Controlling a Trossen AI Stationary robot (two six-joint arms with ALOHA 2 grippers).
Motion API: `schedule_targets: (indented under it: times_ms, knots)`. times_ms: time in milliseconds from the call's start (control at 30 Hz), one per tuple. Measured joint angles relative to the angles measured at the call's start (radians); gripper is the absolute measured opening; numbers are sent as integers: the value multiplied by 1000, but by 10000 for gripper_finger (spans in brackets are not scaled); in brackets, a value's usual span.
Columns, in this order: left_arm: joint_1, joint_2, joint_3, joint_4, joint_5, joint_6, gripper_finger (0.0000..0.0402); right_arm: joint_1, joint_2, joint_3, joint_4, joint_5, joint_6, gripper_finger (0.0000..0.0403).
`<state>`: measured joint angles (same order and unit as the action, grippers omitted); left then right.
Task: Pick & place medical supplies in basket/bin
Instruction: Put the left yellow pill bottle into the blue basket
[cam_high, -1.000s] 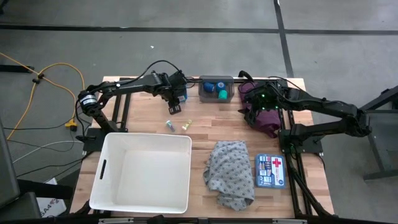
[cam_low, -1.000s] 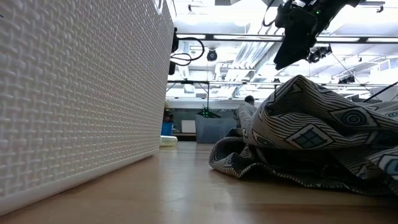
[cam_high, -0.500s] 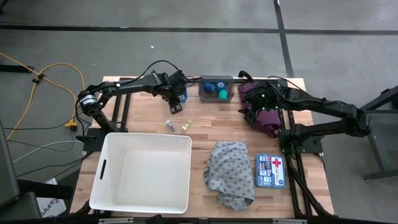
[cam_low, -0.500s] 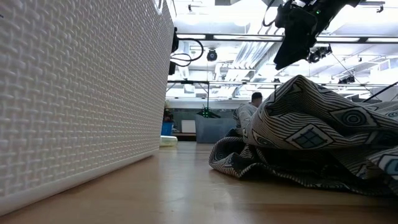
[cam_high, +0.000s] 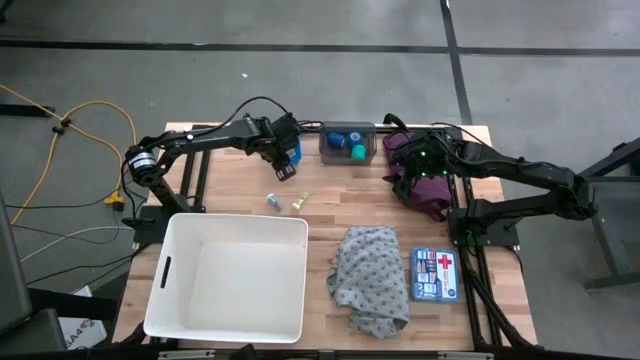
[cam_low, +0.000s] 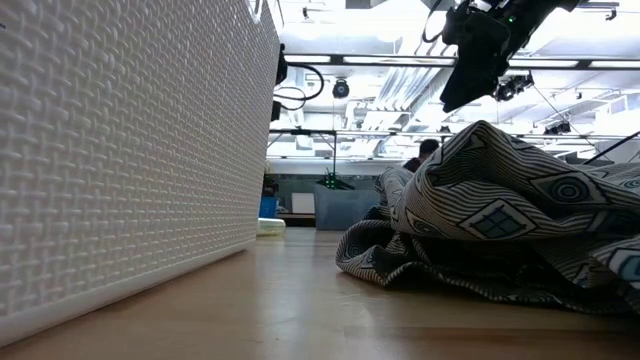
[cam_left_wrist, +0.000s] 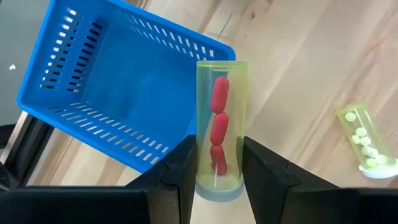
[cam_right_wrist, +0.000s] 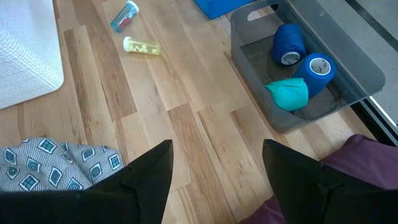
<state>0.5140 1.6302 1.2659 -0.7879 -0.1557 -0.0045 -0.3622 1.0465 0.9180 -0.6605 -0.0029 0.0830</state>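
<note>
My left gripper (cam_high: 284, 168) hangs over the far part of the table beside the small blue bin (cam_left_wrist: 118, 93), shut on a yellow-green vial (cam_left_wrist: 219, 124) with red capsules inside. Two more vials lie on the wood: a bluish one (cam_right_wrist: 124, 17) and a yellow one (cam_right_wrist: 143, 46). My right gripper (cam_right_wrist: 217, 180) stands open and high over the maroon cloth (cam_high: 432, 192), with nothing between its fingers. The grey patterned cloth (cam_high: 370, 275) lies crumpled near the front. The white basket (cam_high: 228, 277) stands at the front left. Blue and green tape rolls (cam_right_wrist: 298, 68) sit in a grey bin (cam_high: 348, 142). My left gripper pinches the vial between its two fingers at the vial's capped end (cam_left_wrist: 217, 171). The fingers slant down toward the table, and the vial sticks out forward along them. It is lifted clear of the table, beside the blue bin's rim.
A first-aid box (cam_high: 434, 274) lies flat at the front right beside the grey cloth. Bare wood shows between the basket and the far bins. In the low view the basket's wall (cam_low: 130, 150) fills the left and a person moves in the room behind.
My left gripper has stayed in place and rolled a little about its own line, turning the vial with it. In the low view the person behind the table has moved toward the right.
</note>
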Motion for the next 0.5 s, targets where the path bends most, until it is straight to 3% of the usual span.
schedule_targets:
  times_ms: [500]
  knots:
    - [0, 0, 0, -1, -24, -81, 107, 0, 0, 0, 0, 0, 0, 236]
